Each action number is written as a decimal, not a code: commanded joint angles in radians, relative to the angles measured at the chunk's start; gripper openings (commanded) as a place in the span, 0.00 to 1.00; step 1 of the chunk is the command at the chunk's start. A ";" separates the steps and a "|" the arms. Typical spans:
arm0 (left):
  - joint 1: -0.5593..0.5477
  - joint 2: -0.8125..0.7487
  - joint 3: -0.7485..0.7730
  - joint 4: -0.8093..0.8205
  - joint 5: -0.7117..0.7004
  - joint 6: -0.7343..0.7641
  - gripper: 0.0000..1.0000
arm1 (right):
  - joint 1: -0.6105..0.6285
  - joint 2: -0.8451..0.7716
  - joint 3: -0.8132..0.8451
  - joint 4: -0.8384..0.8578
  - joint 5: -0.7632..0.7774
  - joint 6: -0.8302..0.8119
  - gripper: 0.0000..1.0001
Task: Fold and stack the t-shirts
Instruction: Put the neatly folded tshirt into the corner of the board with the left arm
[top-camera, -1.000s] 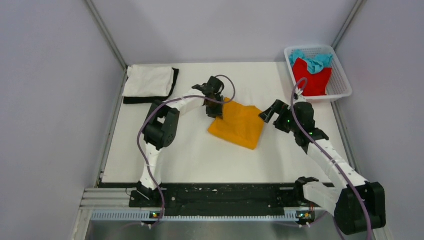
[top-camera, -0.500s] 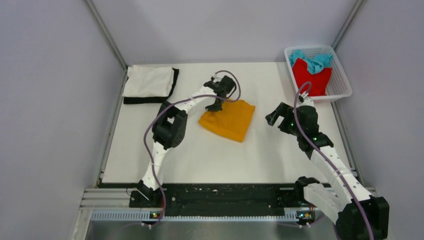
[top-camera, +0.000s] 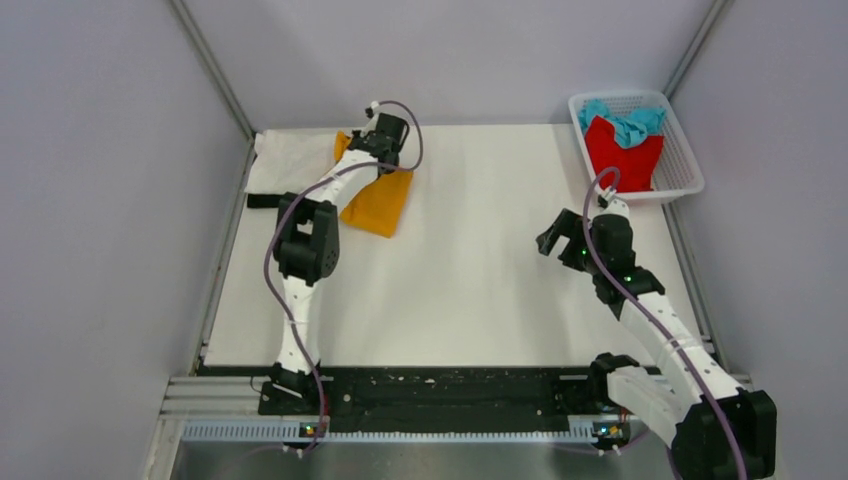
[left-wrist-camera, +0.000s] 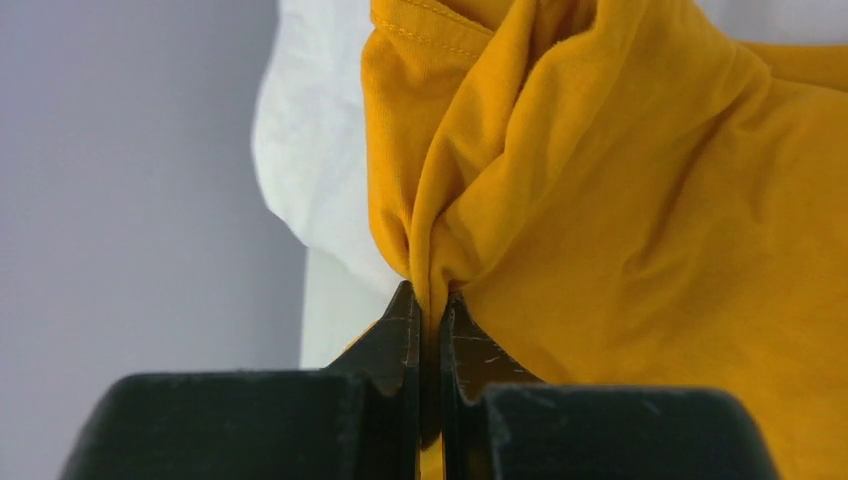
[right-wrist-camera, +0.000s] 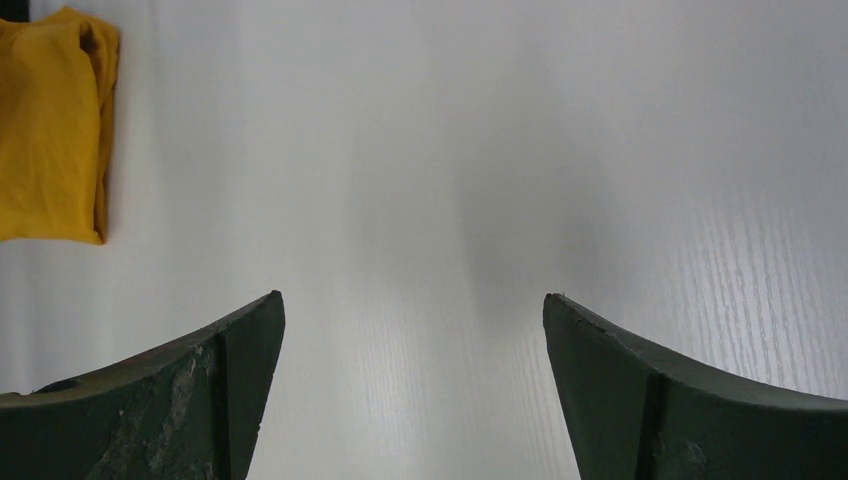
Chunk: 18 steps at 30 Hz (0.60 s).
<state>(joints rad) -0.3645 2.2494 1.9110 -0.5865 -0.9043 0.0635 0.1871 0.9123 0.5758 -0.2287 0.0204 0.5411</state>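
My left gripper (top-camera: 372, 150) is shut on the folded orange-yellow t-shirt (top-camera: 382, 200) and holds its far edge next to the white t-shirt (top-camera: 290, 160), which lies folded on the black t-shirt (top-camera: 262, 201) at the far left. In the left wrist view the jaws (left-wrist-camera: 428, 300) pinch a bunched fold of orange-yellow cloth (left-wrist-camera: 640, 200), with white cloth (left-wrist-camera: 310, 140) behind. My right gripper (top-camera: 553, 235) is open and empty over bare table; its view shows the orange-yellow shirt (right-wrist-camera: 50, 130) far left. The red t-shirt (top-camera: 622, 155) and teal t-shirt (top-camera: 625, 122) lie in the basket.
A white mesh basket (top-camera: 683, 170) stands at the far right corner. Grey walls close in the table (top-camera: 470, 280) on the left, back and right. The arm bases sit on a black rail (top-camera: 450, 390) at the near edge.
My left gripper has dragged the orange-yellow t-shirt from the table's middle to the far left, up against the white and black stack. My right gripper has drawn back slightly, still open.
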 joint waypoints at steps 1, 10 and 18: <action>0.044 -0.166 0.043 0.152 -0.053 0.200 0.00 | -0.006 0.011 0.004 0.022 0.031 -0.020 0.99; 0.074 -0.276 0.095 0.112 0.038 0.216 0.00 | -0.005 0.022 0.014 0.011 0.048 -0.029 0.99; 0.085 -0.256 0.245 0.051 0.063 0.240 0.00 | -0.006 0.024 0.013 0.006 0.062 -0.023 0.99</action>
<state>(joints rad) -0.2893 2.0243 2.0678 -0.5404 -0.8520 0.2718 0.1871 0.9344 0.5755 -0.2329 0.0593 0.5297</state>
